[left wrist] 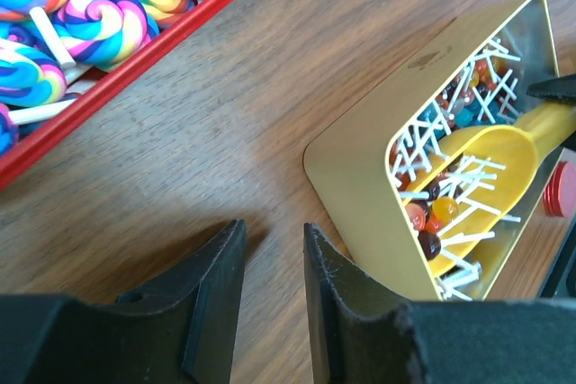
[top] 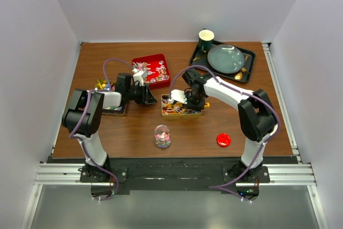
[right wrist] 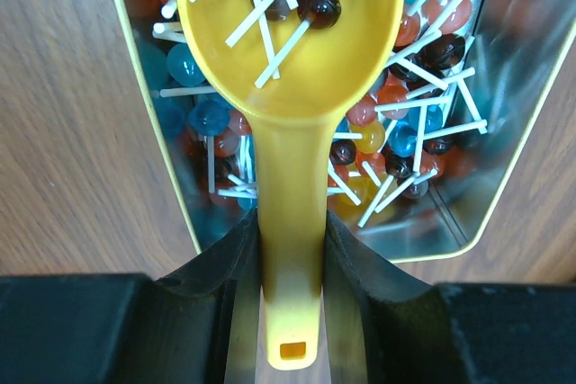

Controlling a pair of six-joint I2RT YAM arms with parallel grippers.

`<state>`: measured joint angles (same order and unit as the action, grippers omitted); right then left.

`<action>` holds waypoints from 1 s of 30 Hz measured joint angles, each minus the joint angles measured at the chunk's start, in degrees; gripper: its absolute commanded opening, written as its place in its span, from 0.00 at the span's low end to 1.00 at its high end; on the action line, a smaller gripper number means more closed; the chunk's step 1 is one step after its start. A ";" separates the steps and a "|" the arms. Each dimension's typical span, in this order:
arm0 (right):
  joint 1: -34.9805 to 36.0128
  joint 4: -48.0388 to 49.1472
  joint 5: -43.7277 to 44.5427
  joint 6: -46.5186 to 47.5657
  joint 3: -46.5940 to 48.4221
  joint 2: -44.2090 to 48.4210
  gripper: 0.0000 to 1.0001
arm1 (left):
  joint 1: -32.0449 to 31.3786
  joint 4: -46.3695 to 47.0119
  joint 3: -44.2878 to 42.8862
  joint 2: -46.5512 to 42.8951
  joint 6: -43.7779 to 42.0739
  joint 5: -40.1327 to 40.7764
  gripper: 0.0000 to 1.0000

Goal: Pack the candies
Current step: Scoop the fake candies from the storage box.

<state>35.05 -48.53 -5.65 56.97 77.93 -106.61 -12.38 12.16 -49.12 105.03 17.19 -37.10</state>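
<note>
Top view, brown wood desk [top: 128,132] between white walls [top: 32,52], candies [top: 155,73] in red tray [top: 159,56] at rear and gold tin [top: 182,114] mid-desk, left wrist, left jaws parted, empty, over bare wood, right wrist, right jaws clamped on yellow scoop [right wrist: 292,132] handle above tin.

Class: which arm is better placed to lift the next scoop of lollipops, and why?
Right. The right gripper clamps the yellow scoop, whose bowl sits loaded with lollipops in the gold tin; the left gripper hangs open, empty, beside it.
</note>
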 measured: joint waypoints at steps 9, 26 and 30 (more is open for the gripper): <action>-4.57 4.68 -10.40 -0.59 -4.52 3.04 0.00 | 1.03 -6.97 -3.74 0.00 -5.97 -5.51 0.38; -9.33 13.92 -21.07 -1.88 -14.62 9.62 0.00 | 6.32 -24.39 -11.56 0.00 -17.86 -13.99 0.39; -10.91 14.43 -23.39 -1.97 -16.00 10.75 0.00 | 7.56 -29.40 -16.59 0.42 -21.57 -15.13 0.39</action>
<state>24.14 -34.11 -29.04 55.00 61.93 -95.85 -4.82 -17.23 -65.71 105.45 -4.38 -52.23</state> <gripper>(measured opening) 0.302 0.385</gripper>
